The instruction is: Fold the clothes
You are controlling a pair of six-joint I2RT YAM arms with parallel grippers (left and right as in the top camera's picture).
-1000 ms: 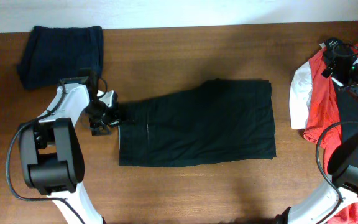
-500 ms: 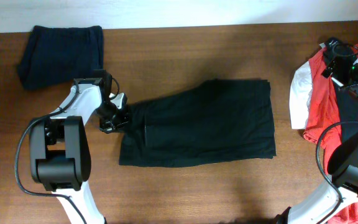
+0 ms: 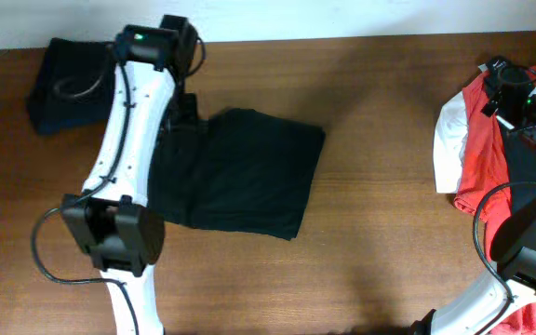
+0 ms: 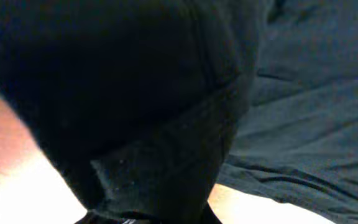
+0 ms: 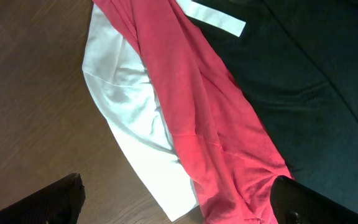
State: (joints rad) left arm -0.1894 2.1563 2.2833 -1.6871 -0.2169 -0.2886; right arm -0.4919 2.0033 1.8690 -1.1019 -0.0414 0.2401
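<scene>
Overhead, I am holding my left gripper [image 3: 182, 104] at the far edge of the black shorts [image 3: 240, 177] — to lay one half over the other, I judge. Dark cloth is filling its wrist view, and I am pinching it. The shorts are lying left of centre partly on the table [image 3: 389, 279], nearly square, long axis running crosswise, slightly skewed. My right gripper [image 5: 179, 208] is hanging spread over the red-and-white pile [image 5: 185, 112].

The black shorts [image 3: 240, 172] are partly lifted off the counter [image 3: 370, 261], left arm [image 3: 130, 126] above them; red-and-white clothes [image 3: 477, 154] lie well apart.
</scene>
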